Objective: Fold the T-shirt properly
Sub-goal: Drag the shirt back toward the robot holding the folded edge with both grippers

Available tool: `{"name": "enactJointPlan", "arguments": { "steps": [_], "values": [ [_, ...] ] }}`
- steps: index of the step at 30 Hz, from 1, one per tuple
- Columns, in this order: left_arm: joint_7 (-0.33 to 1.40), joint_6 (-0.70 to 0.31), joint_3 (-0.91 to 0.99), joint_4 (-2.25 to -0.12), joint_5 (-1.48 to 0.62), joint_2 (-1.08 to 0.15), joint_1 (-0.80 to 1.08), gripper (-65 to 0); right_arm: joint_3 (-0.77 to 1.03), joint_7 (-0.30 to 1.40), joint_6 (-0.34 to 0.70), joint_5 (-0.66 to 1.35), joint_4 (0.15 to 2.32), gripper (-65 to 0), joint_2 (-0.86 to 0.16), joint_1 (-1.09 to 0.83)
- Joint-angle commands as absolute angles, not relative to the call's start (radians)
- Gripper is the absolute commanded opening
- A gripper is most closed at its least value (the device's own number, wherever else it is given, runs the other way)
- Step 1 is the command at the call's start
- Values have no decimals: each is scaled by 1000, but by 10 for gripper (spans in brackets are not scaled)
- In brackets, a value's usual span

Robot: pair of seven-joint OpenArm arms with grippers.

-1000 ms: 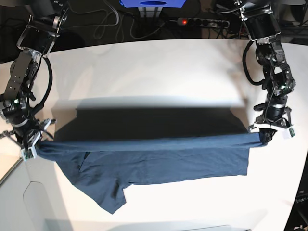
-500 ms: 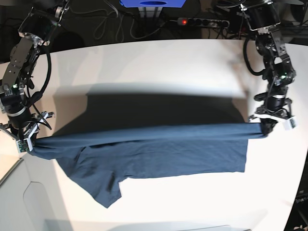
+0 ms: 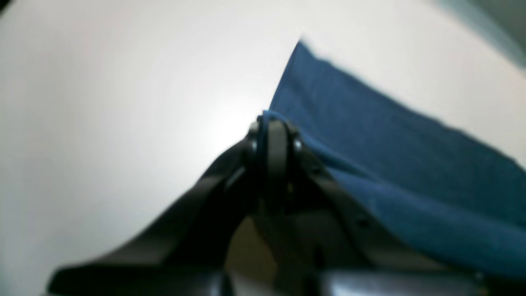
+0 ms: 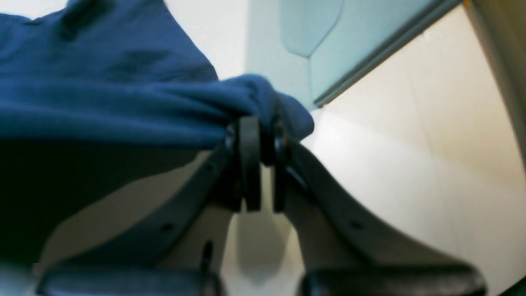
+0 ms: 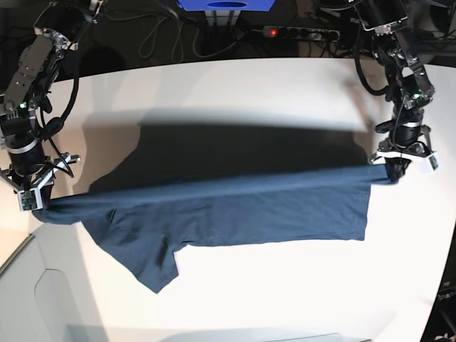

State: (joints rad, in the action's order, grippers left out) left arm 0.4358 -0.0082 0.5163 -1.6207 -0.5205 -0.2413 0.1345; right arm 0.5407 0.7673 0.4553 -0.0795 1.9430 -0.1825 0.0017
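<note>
At the left of the base view the right gripper (image 5: 34, 202) is closed on a bunched end of the T-shirt (image 5: 235, 214); in the right wrist view its two black fingers (image 4: 250, 160) stand almost together, with a rounded wad of navy cloth (image 4: 267, 102) pinched between their tips and spilling over them; from that pinch the fabric runs away from the gripper as a taut band; below the band the body of the garment hangs as a broad dark blue sheet, faintly ribbed with soft slanting creases; a sleeve (image 5: 153, 267) droops lowest, nearer the right gripper than the left, ending in a blunt point just over the white table (image 5: 285, 92); the shirt's lower edge is fairly straight from the sleeve onward; a wide dark shadow lies on the table behind the stretched cloth; at the far end the left gripper (image 5: 395, 171) is clamped shut on the other corner; in the left wrist view a thin fold of blue cloth (image 3: 269, 117) sits between the pressed fingertips (image 3: 277, 144); the fabric fans out to one side of that gripper.
</note>
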Motion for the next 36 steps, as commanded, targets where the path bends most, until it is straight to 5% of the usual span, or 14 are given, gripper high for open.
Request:
{"name": "enactJointPlan", "arguments": {
  "steps": [1,36],
  "values": [
    [417,-1,526,-1636,-519,-252,145,-650,547,753,456,-82,1954,-648,-199,-2],
    [415,-1,524,-1641,-519,-223,340,-650,572,722,456,-45,1943,-649,-163,-312]
  ]
}}
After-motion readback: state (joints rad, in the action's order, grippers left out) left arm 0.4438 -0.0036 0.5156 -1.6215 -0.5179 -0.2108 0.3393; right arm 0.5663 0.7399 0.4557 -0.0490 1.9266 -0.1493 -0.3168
